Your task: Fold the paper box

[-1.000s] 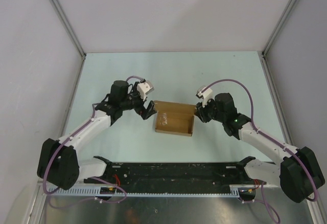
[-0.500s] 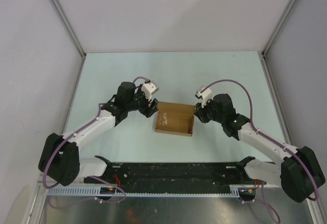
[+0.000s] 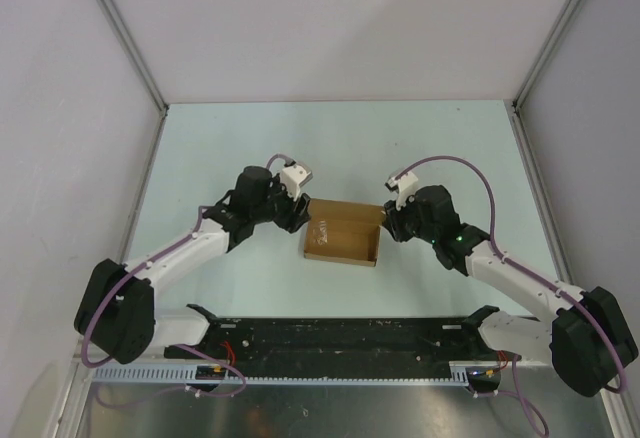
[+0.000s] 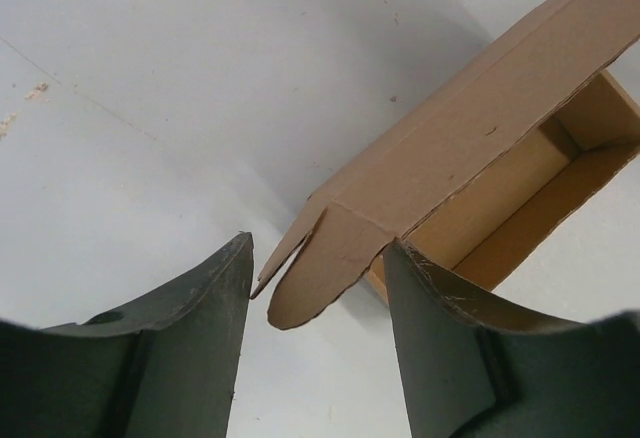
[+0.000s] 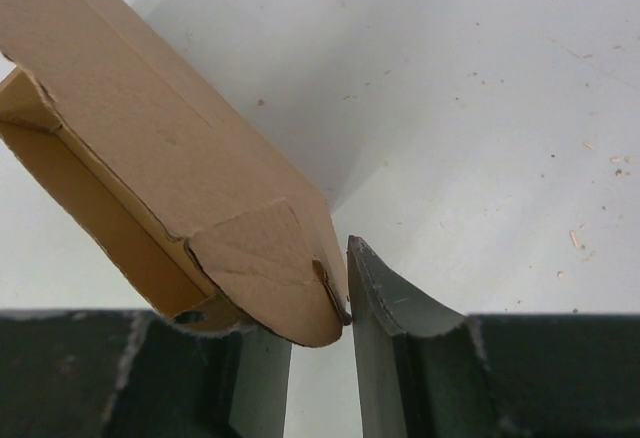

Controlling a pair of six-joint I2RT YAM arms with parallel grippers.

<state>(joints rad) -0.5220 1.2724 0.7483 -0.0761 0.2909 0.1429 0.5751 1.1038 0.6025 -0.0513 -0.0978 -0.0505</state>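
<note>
Since a second ago, the left gripper (image 4: 315, 303) has moved in on the paper box (image 3: 342, 236) at table centre, its half-open jaws narrowing around the rounded tab. At the box's 3 o'clock, the right gripper (image 5: 320, 333) pinches the opposite tab. Closing unevenly could crease the thin brown cardboard, an open shallow tray.

Two slim white-shelled arms with bulky black joint housings (image 3: 112, 310) are showing purple cables (image 3: 458, 162) looping along them. A small green light (image 3: 460, 238) is glowing on the right arm. Each wrist is carrying a little white camera block (image 3: 295, 173) and dark, scuffed fingers (image 4: 440, 358).
</note>
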